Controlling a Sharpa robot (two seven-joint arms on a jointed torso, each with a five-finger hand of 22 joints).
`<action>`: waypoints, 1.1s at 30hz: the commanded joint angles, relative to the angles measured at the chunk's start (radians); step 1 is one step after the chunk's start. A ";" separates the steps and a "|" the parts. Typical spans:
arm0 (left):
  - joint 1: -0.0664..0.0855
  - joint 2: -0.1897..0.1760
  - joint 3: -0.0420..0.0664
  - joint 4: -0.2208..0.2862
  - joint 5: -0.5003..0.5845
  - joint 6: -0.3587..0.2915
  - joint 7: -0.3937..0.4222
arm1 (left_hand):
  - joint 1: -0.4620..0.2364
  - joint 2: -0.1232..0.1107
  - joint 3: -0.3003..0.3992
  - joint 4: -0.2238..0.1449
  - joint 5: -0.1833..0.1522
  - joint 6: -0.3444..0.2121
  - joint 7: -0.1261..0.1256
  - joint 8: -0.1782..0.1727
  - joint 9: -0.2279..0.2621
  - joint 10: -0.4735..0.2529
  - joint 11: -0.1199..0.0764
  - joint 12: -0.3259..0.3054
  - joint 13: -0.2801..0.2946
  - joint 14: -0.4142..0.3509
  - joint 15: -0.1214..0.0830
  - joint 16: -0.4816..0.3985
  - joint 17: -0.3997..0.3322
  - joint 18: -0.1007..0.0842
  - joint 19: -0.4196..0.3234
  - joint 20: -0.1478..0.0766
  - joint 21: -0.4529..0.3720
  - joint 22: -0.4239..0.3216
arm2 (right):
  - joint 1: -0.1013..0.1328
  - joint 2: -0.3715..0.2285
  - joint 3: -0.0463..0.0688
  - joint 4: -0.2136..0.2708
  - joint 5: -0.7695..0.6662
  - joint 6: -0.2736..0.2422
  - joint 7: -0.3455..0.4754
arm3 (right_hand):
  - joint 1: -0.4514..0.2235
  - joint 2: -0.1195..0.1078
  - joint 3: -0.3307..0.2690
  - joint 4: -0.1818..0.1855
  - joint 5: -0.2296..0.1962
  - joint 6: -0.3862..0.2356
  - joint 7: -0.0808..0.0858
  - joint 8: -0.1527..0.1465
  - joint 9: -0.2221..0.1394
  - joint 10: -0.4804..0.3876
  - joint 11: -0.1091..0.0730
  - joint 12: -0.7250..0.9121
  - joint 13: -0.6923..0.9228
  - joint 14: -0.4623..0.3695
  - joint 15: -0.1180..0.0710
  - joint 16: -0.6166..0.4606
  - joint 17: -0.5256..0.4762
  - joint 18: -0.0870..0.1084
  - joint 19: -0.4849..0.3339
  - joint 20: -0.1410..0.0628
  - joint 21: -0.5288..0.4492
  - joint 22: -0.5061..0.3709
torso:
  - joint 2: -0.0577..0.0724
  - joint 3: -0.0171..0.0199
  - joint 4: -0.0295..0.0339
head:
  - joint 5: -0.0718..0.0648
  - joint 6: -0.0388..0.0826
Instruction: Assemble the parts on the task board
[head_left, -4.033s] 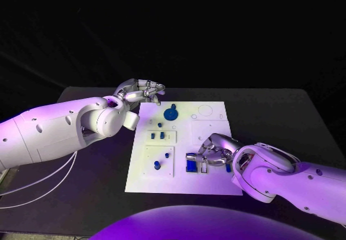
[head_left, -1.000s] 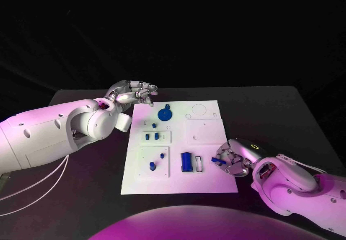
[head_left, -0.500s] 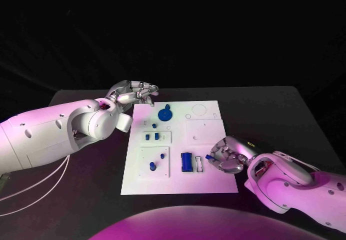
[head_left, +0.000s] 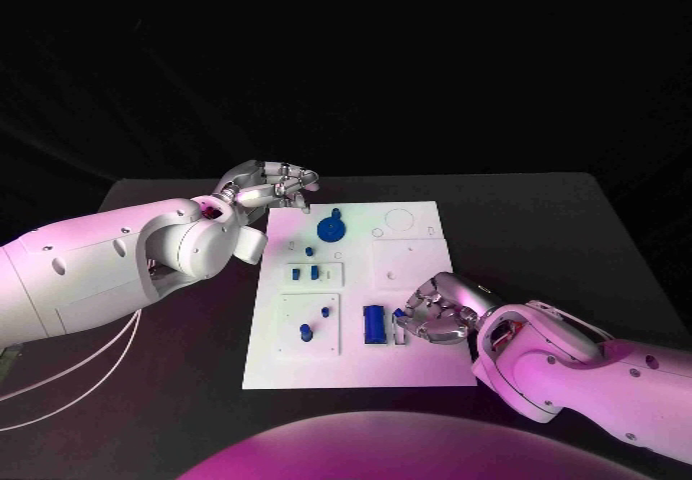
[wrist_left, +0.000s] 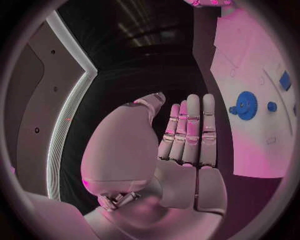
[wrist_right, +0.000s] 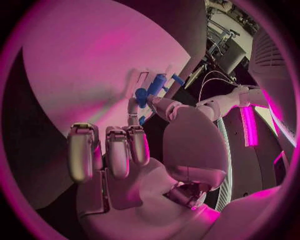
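The right hand (head_left: 440, 315) sits low over the near right part of the board (head_left: 418, 372), fingers curled, pinching a small blue peg (wrist_right: 141, 96) between thumb and a fingertip; the other fingers (wrist_right: 106, 150) are bent side by side. Just beside those fingertips lies a blue block (head_left: 374, 323) with a narrow slot (head_left: 397, 329) next to it. The left hand (head_left: 271, 186) hovers at the board's far left corner, fingers (wrist_left: 190, 127) straight and pressed together, holding nothing. A blue gear (wrist_left: 246, 105) lies on the board near those fingertips, with a small blue knob (wrist_left: 272, 106) just beside it.
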 joint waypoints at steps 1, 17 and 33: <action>0.001 0.003 0.001 0.002 -0.002 0.016 0.008 | -0.010 0.004 0.005 -0.003 -0.003 -0.003 0.000 0.007 0.001 -0.003 0.002 -0.001 -0.002 -0.008 0.001 -0.006 0.001 0.010 -0.004 0.006 -0.005 -0.001 | 0.000 0.007 0.000 -0.005 0.018 0.044 -0.019 | -0.015 0.002 -0.008 0.001 -0.003 0.010 -0.002 -0.003 0.000 0.064 -0.008 0.005 0.204 0.105 -0.009 0.004 0.263 -0.020 0.062 -0.010 0.004 0.231 | 0.000 0.0005 0.0005 | -0.001 0.000; 0.001 0.003 0.001 0.002 -0.002 0.022 0.002 | -0.011 0.005 0.006 -0.005 -0.003 -0.003 0.000 0.007 0.001 -0.004 0.002 -0.001 -0.002 -0.009 0.002 -0.005 0.002 0.010 -0.004 0.007 -0.006 -0.002 | -0.001 0.020 0.000 -0.019 -0.014 0.092 -0.056 | -0.041 0.005 -0.027 0.013 -0.029 0.028 -0.009 0.002 0.000 0.068 -0.013 0.012 0.210 0.105 -0.014 0.004 0.263 -0.021 0.063 -0.014 0.008 0.232 | -0.001 0.0012 -0.0006 | 0.003 0.000; 0.001 0.002 0.001 0.002 -0.002 0.023 0.000 | -0.011 0.005 0.006 -0.005 -0.003 -0.003 0.000 0.007 0.001 -0.004 0.002 -0.001 -0.002 -0.009 0.002 -0.005 0.002 0.010 -0.004 0.007 -0.006 -0.002 | -0.001 0.034 0.000 -0.022 -0.028 0.088 -0.071 | -0.076 0.012 -0.064 0.044 -0.073 0.041 -0.011 0.005 0.003 0.069 -0.016 0.012 0.211 0.105 -0.016 0.004 0.263 -0.021 0.063 -0.017 0.006 0.231 | 0.000 0.0008 -0.0001 | 0.005 0.000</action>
